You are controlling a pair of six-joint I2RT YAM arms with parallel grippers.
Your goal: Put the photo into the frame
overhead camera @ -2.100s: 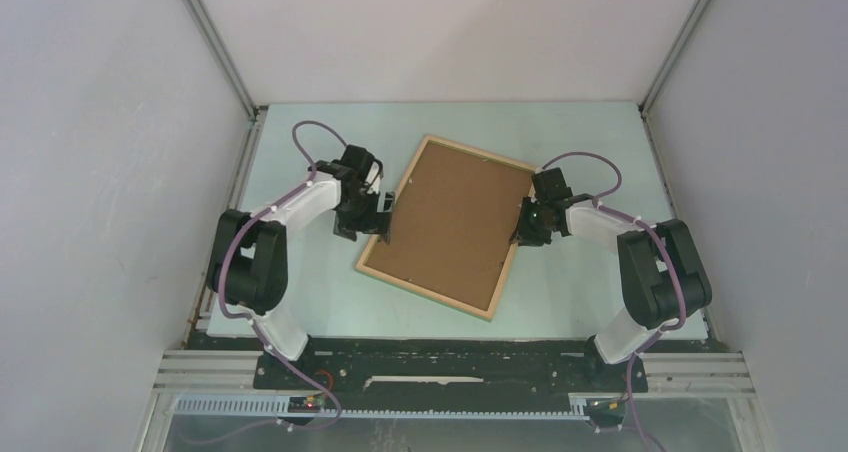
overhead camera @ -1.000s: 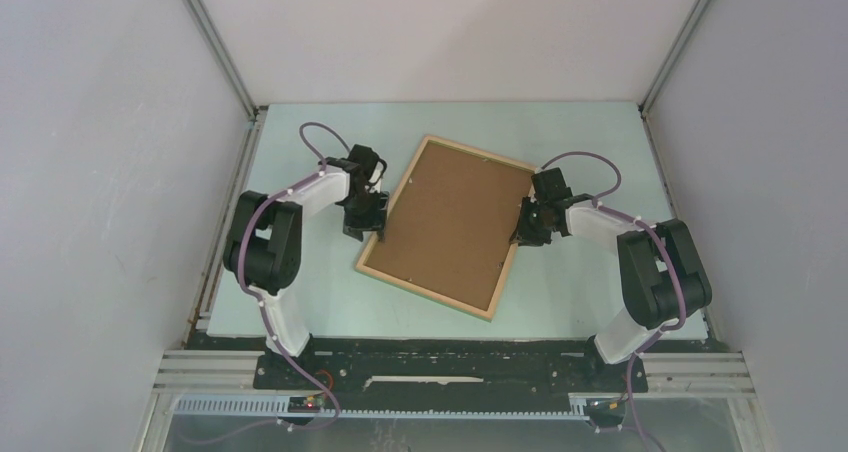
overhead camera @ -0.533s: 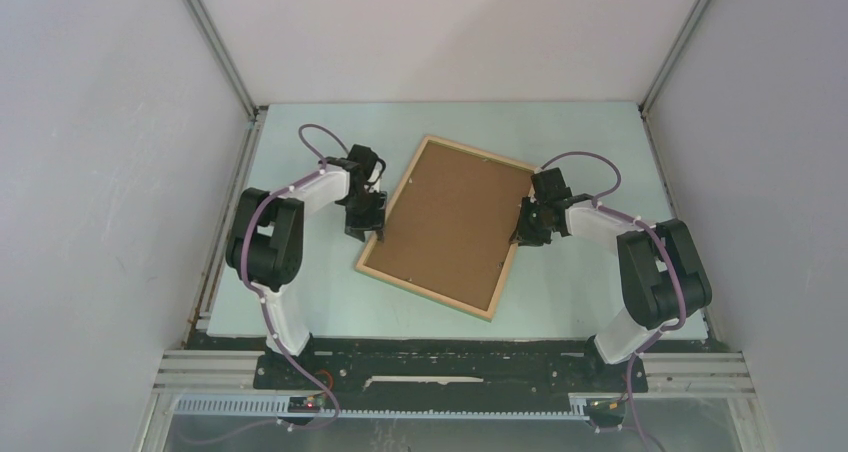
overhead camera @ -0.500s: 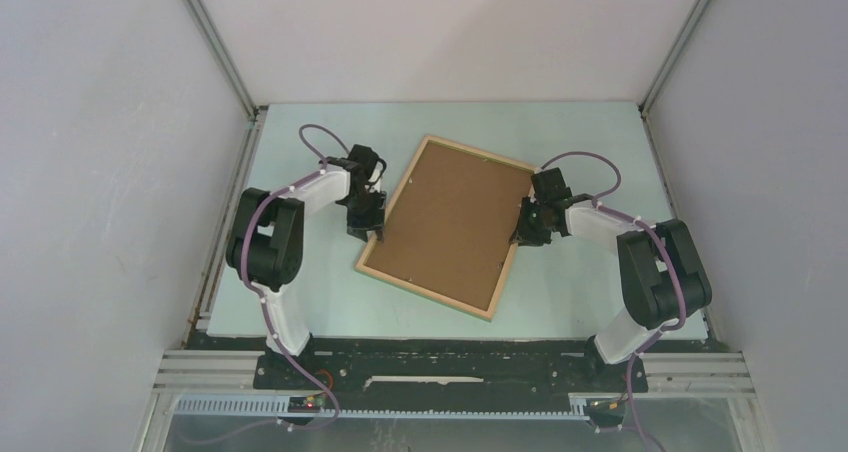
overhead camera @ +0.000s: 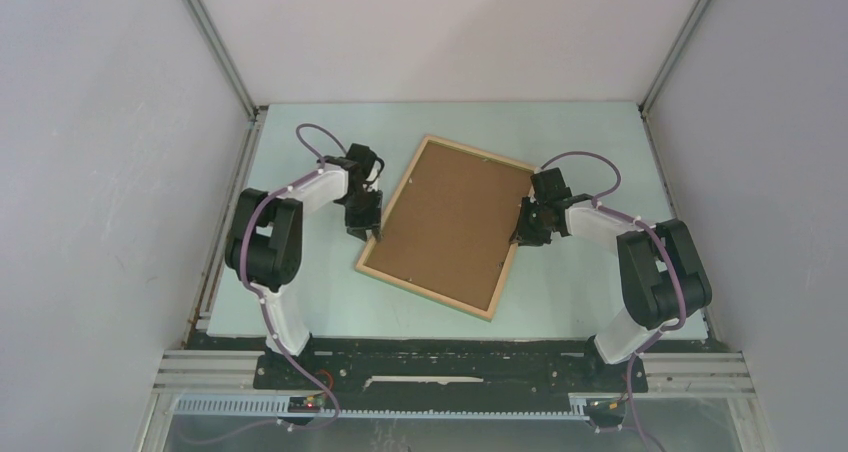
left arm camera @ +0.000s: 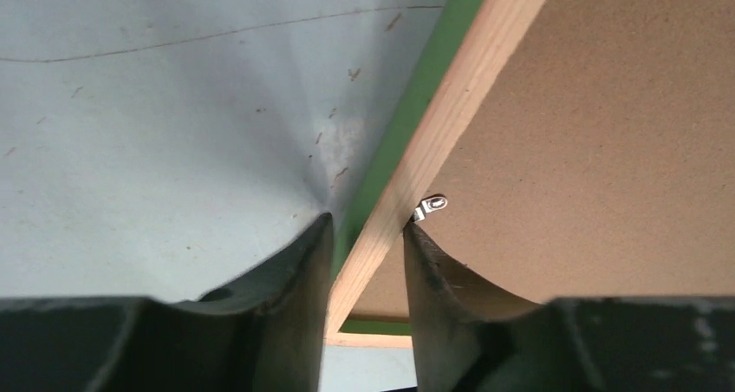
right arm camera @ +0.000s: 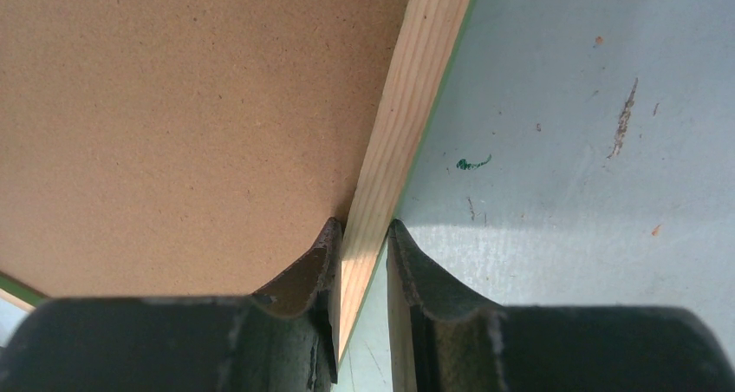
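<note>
The photo [overhead camera: 455, 222] lies face down in the middle of the table [overhead camera: 590, 302]. Only its plain brown board back shows, and the printed side cannot be seen. It sits inside the frame [overhead camera: 427, 292], whose light wood rails border it on all four sides. The frame lies flat with its green face downward; a thin green strip shows along the outer edge of the rail in the left wrist view. The whole rectangle is skewed to the table's edges, its far end leaning toward the right.

On the frame's left long side, the left gripper [overhead camera: 372, 230] stands over the rail. From its wrist camera, one finger [left arm camera: 303, 271] is on the table side and the other [left arm camera: 429, 271] is on the board side. The wood rail [left arm camera: 464, 97] runs between them. The gap is narrow, but whether the pads already press the wood cannot be told from this angle. A small metal tab [left arm camera: 431, 206] lies on the board [left arm camera: 598, 149] just beside the inner finger.

On the opposite long side, the right gripper [overhead camera: 521, 234] is clamped on the rail [right arm camera: 418, 106], with both fingers tight against the wood, one on the board [right arm camera: 173, 106] and one outside. A small green mark [right arm camera: 472, 163] shows on the table nearby.
</note>
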